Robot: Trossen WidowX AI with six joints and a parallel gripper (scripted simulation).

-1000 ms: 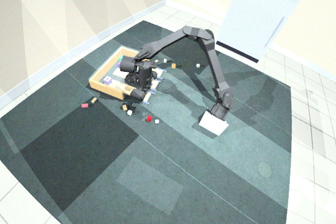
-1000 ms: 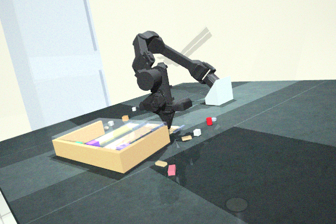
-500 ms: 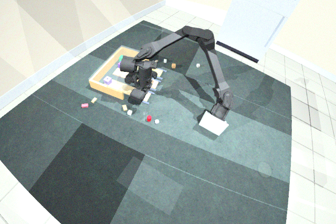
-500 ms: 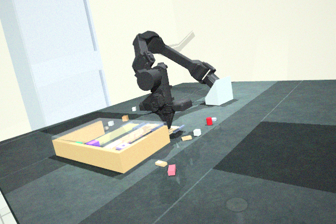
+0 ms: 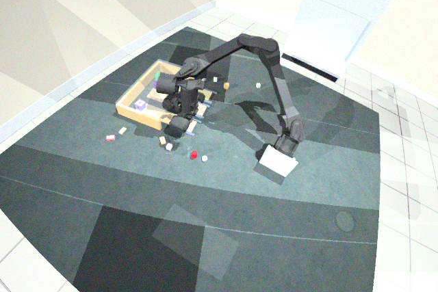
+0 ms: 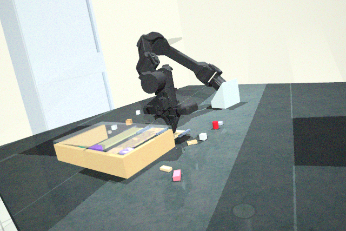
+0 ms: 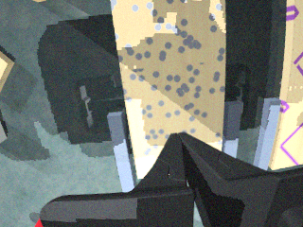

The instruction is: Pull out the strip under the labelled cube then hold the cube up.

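The labelled cube (image 5: 139, 104) (image 6: 127, 150), lavender with a pale label, is inside the wooden tray (image 5: 138, 118) (image 6: 147, 154), at the inner end of the strip nearest the tray's near side wall. A dotted cream strip (image 7: 175, 90) sticks out of the tray's open side between blue-grey rails. A strip with purple zigzags (image 7: 291, 85) is to its right in the wrist view. My gripper (image 6: 174, 131) (image 7: 177, 139) is shut and empty, pointing down, its tips over the dotted strip near its outer end. Whether they touch it is unclear. The arm hides parts of the strips in the top view.
A clear cover lies over the tray. Purple (image 6: 96, 147) and green (image 5: 157, 76) pieces are also inside. A red cylinder (image 5: 194, 154) (image 6: 215, 125), white cube (image 5: 169, 146) (image 6: 203, 136), tan block (image 6: 192, 142) and pink block (image 5: 110, 137) (image 6: 177, 175) lie outside.
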